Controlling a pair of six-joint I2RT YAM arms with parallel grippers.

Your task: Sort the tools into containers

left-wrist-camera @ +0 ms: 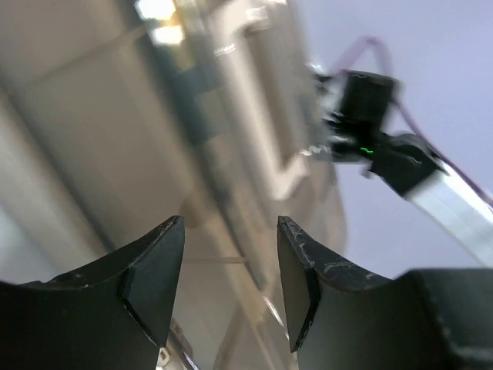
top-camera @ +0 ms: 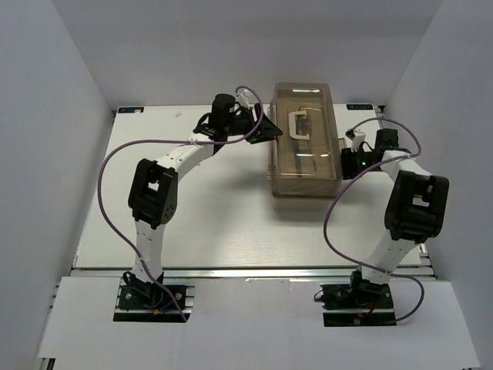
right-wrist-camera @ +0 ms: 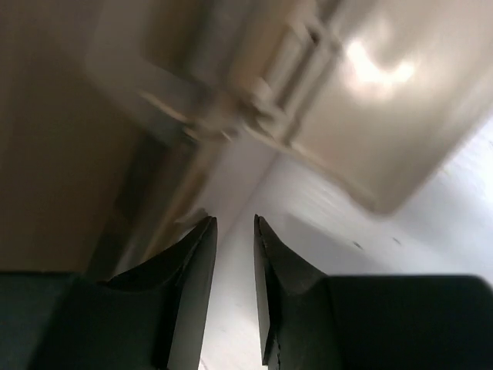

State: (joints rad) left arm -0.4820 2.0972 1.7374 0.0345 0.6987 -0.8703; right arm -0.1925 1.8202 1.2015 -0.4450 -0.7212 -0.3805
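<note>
The toolbox point(top-camera: 306, 142) with a smoky translucent lid and white handle point(top-camera: 298, 123) stands closed at the back middle of the table. Faint tool shapes show through the lid; no tools lie loose. My left gripper point(top-camera: 271, 129) is open at the box's left edge, its view filled by the blurred lid point(left-wrist-camera: 192, 154). My right gripper point(top-camera: 344, 163) is at the box's right side, jaws a narrow gap apart and empty, beside the box's beige wall point(right-wrist-camera: 362, 100) and a latch point(right-wrist-camera: 254, 100). No separate beige trays are in view.
White walls point(top-camera: 62, 116) enclose the white table point(top-camera: 192, 223) on the left, back and right. Purple cables point(top-camera: 108, 193) loop from both arms. The right arm shows in the left wrist view point(left-wrist-camera: 385, 146).
</note>
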